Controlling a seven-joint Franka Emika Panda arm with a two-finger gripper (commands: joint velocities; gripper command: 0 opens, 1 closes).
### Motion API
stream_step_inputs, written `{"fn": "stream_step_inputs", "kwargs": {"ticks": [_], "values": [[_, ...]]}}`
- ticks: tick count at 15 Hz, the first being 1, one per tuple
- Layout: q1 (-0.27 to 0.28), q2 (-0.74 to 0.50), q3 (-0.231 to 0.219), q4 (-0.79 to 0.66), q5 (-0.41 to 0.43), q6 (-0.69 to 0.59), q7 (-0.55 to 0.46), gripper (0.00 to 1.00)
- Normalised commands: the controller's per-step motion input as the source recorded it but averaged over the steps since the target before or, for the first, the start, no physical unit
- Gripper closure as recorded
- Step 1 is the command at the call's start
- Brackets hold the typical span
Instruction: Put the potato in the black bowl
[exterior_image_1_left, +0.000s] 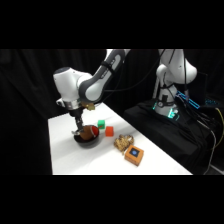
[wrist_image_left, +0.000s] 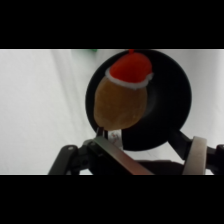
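One potato (wrist_image_left: 120, 102), red piece on top, is sitting in the bowl (wrist_image_left: 170, 100); the gripper (wrist_image_left: 150, 145) is hovering over it, fingers spread and gripping nothing.

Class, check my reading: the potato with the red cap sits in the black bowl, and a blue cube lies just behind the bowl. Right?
Not quite: the cube behind the black bowl is green, as the side view shows. The potato with the red cap does sit in the bowl.
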Motion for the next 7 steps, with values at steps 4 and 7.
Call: {"fn": "stream_step_inputs", "kwargs": {"ticks": [4, 7], "values": [[0.063, -0.86, -0.027, -0.59, -0.100, -0.23, -0.06, 0.01], [0.042, -0.86, 0.006, -0.50, -0.068, -0.38, -0.10, 0.00]]}}
